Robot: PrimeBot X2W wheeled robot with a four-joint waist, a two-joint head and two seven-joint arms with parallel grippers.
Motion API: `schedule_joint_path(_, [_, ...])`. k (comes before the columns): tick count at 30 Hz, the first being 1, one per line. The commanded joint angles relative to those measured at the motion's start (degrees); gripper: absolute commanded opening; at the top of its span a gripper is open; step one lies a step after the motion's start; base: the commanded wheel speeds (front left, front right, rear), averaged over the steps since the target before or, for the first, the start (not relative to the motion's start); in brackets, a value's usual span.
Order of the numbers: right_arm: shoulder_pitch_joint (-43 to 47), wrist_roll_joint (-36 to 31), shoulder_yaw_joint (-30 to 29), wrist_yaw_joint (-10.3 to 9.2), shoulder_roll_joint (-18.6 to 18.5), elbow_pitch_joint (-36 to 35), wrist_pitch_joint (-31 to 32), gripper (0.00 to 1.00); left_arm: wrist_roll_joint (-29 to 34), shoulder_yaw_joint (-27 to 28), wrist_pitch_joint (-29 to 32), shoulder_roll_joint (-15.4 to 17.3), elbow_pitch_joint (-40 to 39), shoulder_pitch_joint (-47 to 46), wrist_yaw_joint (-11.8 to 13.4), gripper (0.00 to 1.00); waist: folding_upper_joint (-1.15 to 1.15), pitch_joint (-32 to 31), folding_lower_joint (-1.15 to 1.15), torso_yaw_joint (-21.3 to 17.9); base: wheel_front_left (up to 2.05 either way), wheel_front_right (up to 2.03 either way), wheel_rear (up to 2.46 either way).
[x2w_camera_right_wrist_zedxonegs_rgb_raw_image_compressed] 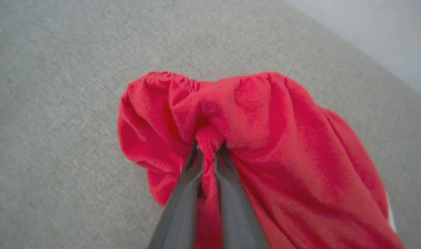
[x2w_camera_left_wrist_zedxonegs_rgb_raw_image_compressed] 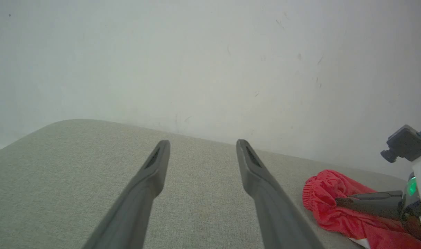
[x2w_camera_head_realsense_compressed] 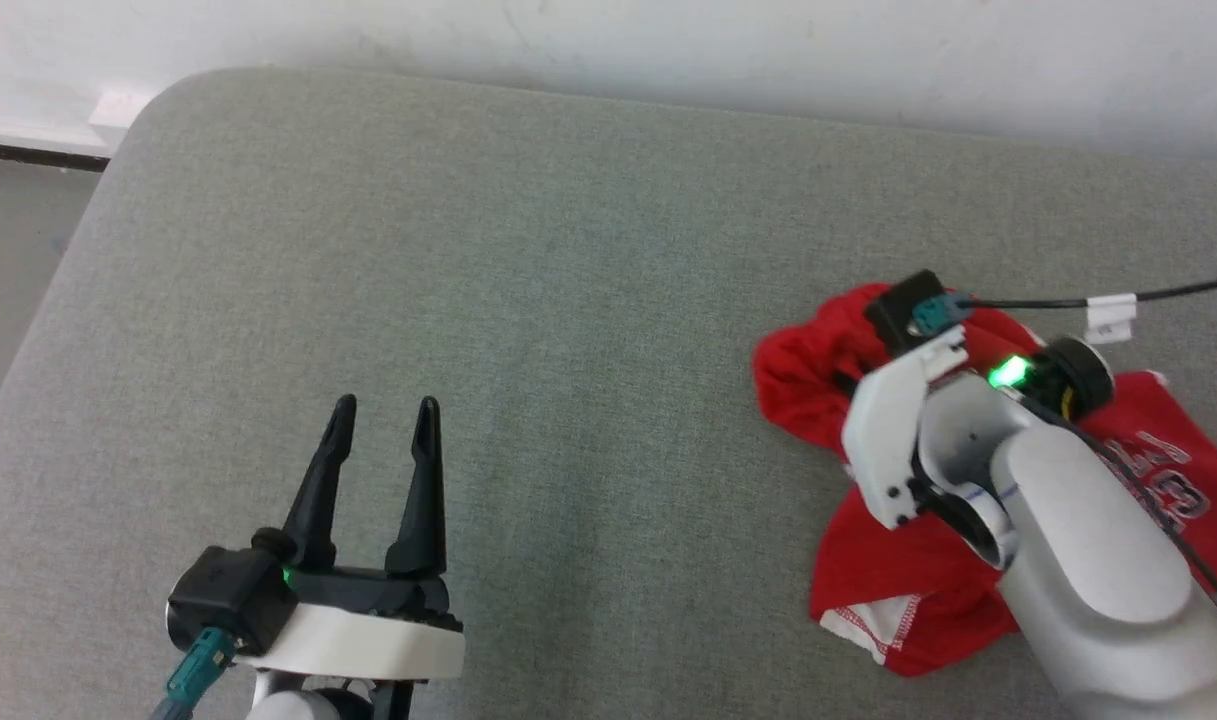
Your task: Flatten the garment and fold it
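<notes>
The garment (x2w_camera_head_realsense_compressed: 803,385) is a crumpled heap of bright red fabric at the right of the grey padded surface. A white stitched edge shows at its near side and white lettering at its far right. My right gripper (x2w_camera_right_wrist_zedxonegs_rgb_raw_image_compressed: 208,149) is shut on a raised fold of the garment (x2w_camera_right_wrist_zedxonegs_rgb_raw_image_compressed: 265,121) near the gathered waistband. In the head view the pale right wrist (x2w_camera_head_realsense_compressed: 928,410) covers those fingers. My left gripper (x2w_camera_head_realsense_compressed: 386,410) stands open over bare surface at the lower left, well apart from the garment. In the left wrist view the left gripper (x2w_camera_left_wrist_zedxonegs_rgb_raw_image_compressed: 203,143) is open, with the garment (x2w_camera_left_wrist_zedxonegs_rgb_raw_image_compressed: 326,183) at the right.
The grey padded surface (x2w_camera_head_realsense_compressed: 528,280) has a rounded far-left corner, with floor (x2w_camera_head_realsense_compressed: 18,240) beyond its left edge. A white wall (x2w_camera_head_realsense_compressed: 668,50) runs along the back. A black cable with a white tag (x2w_camera_head_realsense_compressed: 1110,316) hangs over the surface at the right.
</notes>
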Motion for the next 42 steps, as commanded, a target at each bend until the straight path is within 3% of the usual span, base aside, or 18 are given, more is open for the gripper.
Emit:
schedule_joint_path(1, [-2.1,0.1,1.5,0.30,0.6,-0.5,-1.9,0.00,-0.4,0.1,-0.3,-0.1,0.3,-1.1,0.4,1.00,0.00,-0.5,-0.01,-0.1,0.00,0.00,0.00])
schedule_joint_path(9, [-5.8,7.8,14.9,0.30,4.0,-5.6,-5.7,0.00,-0.3,-0.3,-0.3,-0.1,0.5,-0.9,0.5,1.00,0.00,-1.7,-0.01,-0.1,0.00,0.00,0.00])
schedule_joint_path(12, [-3.9,14.5,22.8,0.30,3.3,-8.8,-3.9,0.00,-0.4,-0.4,-0.3,-0.1,0.6,-0.5,0.3,1.00,0.00,-2.0,-0.01,0.2,0.00,0.00,0.00])
schedule_joint_path(15, [-1.1,19.9,29.4,0.30,0.2,-11.6,-1.8,0.00,-0.4,-0.1,-0.3,-0.1,0.8,0.1,0.3,1.00,0.00,-2.5,-0.01,0.4,0.00,0.00,0.00])
schedule_joint_path(16, [-0.4,20.8,30.7,0.30,-0.9,-12.4,-2.0,0.18,-0.5,0.0,-0.3,-0.1,0.9,0.3,0.3,1.00,0.00,-2.7,-0.01,0.3,0.00,0.00,0.00])
schedule_joint_path(17, [0.2,21.6,31.6,0.30,-2.0,-12.8,-2.5,1.00,-0.5,0.1,-0.3,-0.1,0.9,0.5,0.3,1.00,0.00,-2.9,-0.01,0.3,0.00,0.00,0.00])
schedule_joint_path(20, [0.9,21.8,31.6,0.30,-4.4,-13.1,-5.4,1.00,-0.5,0.3,-0.3,-0.1,1.1,1.0,0.5,1.00,0.00,-3.8,-0.01,-0.1,0.00,0.00,0.00])
schedule_joint_path(25, [2.3,20.8,22.5,0.30,-4.3,-13.7,-12.4,1.00,-0.2,0.2,-0.3,-0.1,1.3,2.2,0.6,1.00,0.00,-5.8,-0.01,-1.3,0.00,0.00,0.00])
schedule_joint_path(30, [7.7,13.6,6.8,0.30,-3.8,-14.7,-15.5,1.00,0.0,-0.2,-0.3,-0.1,1.1,3.3,0.8,1.00,0.00,-7.2,-0.01,-2.1,0.00,0.00,0.00])
schedule_joint_path(36, [23.0,5.4,-10.5,0.30,-0.3,-21.7,-9.3,1.00,0.3,-0.3,-0.3,-0.1,0.7,4.1,0.8,1.00,0.00,-7.2,-0.01,-2.5,0.00,0.00,0.00])
schedule_joint_path(42, [34.8,1.1,-17.6,0.30,5.1,-28.8,-3.8,1.00,0.3,0.1,-0.3,-0.1,0.3,3.8,0.7,1.00,0.00,-5.6,-0.01,-2.5,0.00,0.00,0.00])
